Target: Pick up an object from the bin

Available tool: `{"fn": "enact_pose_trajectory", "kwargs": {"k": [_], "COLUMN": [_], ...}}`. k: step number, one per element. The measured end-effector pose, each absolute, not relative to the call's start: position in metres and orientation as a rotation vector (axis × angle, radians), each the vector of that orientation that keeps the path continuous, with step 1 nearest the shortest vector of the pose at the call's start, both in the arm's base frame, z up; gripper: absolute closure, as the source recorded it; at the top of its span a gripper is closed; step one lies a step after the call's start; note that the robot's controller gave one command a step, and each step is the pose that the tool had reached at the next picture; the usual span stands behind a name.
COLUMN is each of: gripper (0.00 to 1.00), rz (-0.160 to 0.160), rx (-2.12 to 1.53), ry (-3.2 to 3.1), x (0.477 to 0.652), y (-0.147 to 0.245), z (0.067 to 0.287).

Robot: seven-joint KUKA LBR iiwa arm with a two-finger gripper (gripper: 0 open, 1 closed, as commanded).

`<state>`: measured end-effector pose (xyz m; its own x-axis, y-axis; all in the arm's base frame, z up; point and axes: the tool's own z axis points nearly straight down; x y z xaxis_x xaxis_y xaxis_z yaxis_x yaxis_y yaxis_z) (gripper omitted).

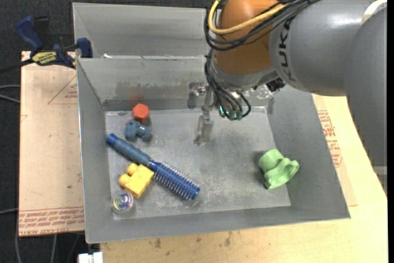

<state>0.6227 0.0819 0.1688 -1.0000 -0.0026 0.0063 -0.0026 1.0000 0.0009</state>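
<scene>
My gripper (202, 135) hangs low over bare bin floor near the middle of the back, with nothing seen in it. To its left lie a small orange-red hexagonal piece (141, 111) and a grey-blue knobbly piece (136, 130), about a hand's width away. A blue hairbrush (154, 167) lies diagonally in front of them, its bristled head pointing towards the bin's front centre. A green rounded toy (277, 168) sits to the gripper's right, near the front right.
A yellow toy block (136, 180) rests against the brush at the front left, with a small clear ball (122, 201) in the front left corner. The arm and its orange cover overhang the back right of the bin.
</scene>
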Motion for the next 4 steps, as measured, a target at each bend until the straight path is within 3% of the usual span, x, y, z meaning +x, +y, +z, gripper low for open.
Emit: {"fn": "enact_pose_trajectory", "kwargs": {"k": [1, 2, 3, 4], "gripper": [0.0, 0.0, 0.0, 1.0], "rz": [-0.002, -0.006, -0.001, -0.007], "rx": [0.46, 0.408, 0.455, 0.453], "ry": [-3.105, -3.114, -3.123, -3.115], "x": [0.531, 0.499, 0.488, 0.486], "y": [0.115, 0.131, 0.153, 0.155], "z": [0.128, 0.085, 0.082, 0.082]}}
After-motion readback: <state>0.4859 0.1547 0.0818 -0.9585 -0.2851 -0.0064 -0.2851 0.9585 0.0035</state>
